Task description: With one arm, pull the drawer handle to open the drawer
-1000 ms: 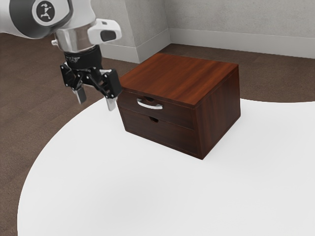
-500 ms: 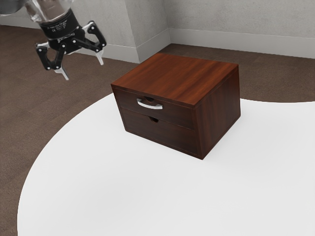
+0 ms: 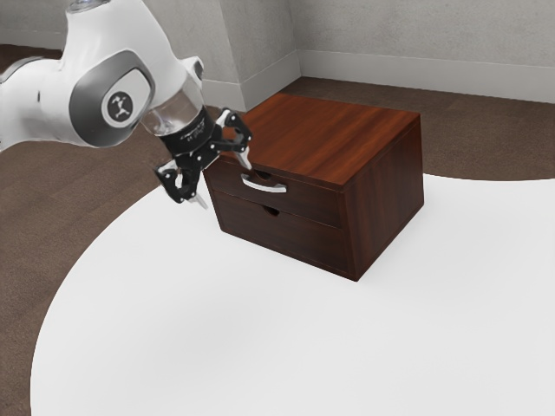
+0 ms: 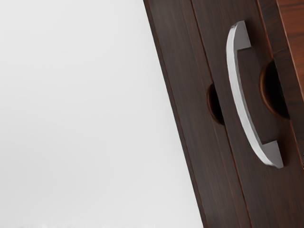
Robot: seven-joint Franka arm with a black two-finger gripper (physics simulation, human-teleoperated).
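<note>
Wood cabinet (image 3: 321, 143): dark brown, two drawers, set on the white table (image 3: 260, 338), toward its far side.
Top drawer (image 3: 290, 198): shut, front flush with the cabinet face.
Handle (image 3: 263, 184): silver curved bar mounted across the top drawer front, toward the exterior view's left. A round recess is seen behind it. Not touched.
Lower drawer (image 3: 286, 232): shut. A small notch is cut in its top edge, right under the handle.
Gripper (image 3: 223, 182): spread wide, nothing held. It is tilted and pointed at the cabinet front from the exterior view's left. One fingertip (image 3: 246, 162) is seen at the cabinet's top front corner. The other is lower, over the table just beside the front face. The handle is just beside the fingers, not between them.
Arm (image 3: 104, 95): white, brought in from the exterior view's upper left.
Wrist view: handle (image 4: 243, 95) is seen close ahead of the hand, with top drawer (image 4: 266, 190), lower drawer (image 4: 180, 80) and bare table (image 4: 71, 118) alongside.
Floor (image 3: 52, 208): brown wood planks around the table.
</note>
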